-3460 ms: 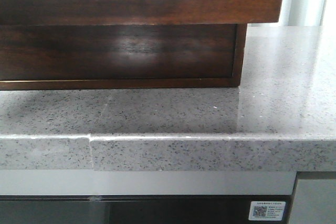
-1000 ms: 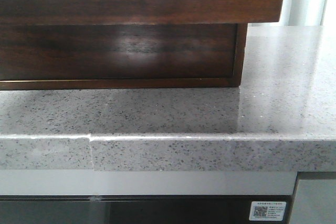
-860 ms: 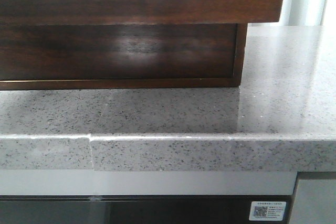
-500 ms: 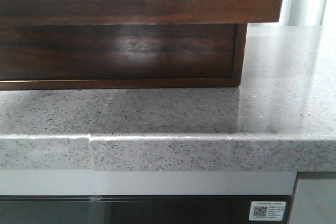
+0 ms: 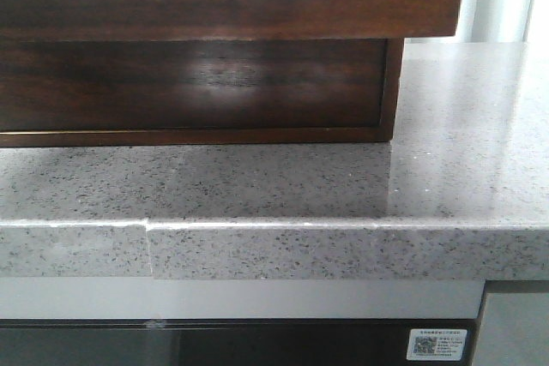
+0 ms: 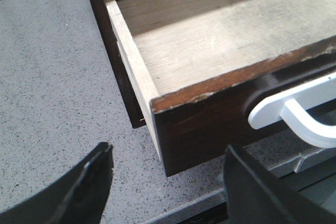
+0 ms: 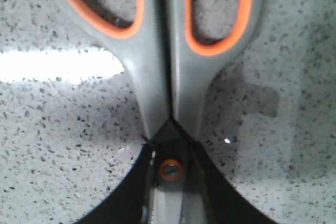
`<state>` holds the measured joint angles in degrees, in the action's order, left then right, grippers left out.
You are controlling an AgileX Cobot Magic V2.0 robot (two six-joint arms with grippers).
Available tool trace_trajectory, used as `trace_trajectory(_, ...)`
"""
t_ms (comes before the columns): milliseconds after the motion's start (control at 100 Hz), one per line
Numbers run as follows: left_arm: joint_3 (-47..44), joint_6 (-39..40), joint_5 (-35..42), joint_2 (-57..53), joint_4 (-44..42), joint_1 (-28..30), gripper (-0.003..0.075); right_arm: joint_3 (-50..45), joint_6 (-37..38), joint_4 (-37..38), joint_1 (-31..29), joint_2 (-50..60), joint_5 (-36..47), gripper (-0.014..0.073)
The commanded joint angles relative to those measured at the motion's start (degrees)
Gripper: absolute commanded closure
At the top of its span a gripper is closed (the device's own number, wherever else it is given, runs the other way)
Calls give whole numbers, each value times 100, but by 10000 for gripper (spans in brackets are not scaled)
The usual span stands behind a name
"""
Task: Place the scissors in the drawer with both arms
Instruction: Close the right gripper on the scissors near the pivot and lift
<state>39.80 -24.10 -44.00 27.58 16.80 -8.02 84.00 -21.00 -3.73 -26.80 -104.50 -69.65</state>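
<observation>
Speckled grey stone countertop fills your views, and on it sits the dark wooden cabinet with the drawer pulled out. From your left wrist camera you look down into its pale, scuffed wooden floor, with nothing lying on the part you can see, and past its glossy dark brown front panel to a white curved handle. Your left gripper hovers just off the drawer's front corner with its dark fingers spread wide, gripping nothing. The scissors — grey handles lined in orange, blades closed — show only in your right wrist camera, above the stone surface; you cannot tell if they touch it. Your right gripper is clenched on them at the orange-ringed pivot screw, a dark finger on each side. In the front view, the drawer front juts out over the cabinet — neither arm appears there.
</observation>
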Motion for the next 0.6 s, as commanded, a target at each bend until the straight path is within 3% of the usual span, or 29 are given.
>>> trace_trajectory(0, 192, 50, 431, 51, 124, -55, 300, 177, -53, -147, 19, 367, -130, 627)
trace_trajectory(320, 192, 50, 431, 51, 124, -55, 300, 699, -53, -171, 422, 1278, -264, 627)
trace_trajectory(590, 192, 50, 442, 51, 124, -55, 300, 1618, -141, -192, 1428, 2364, -262, 626)
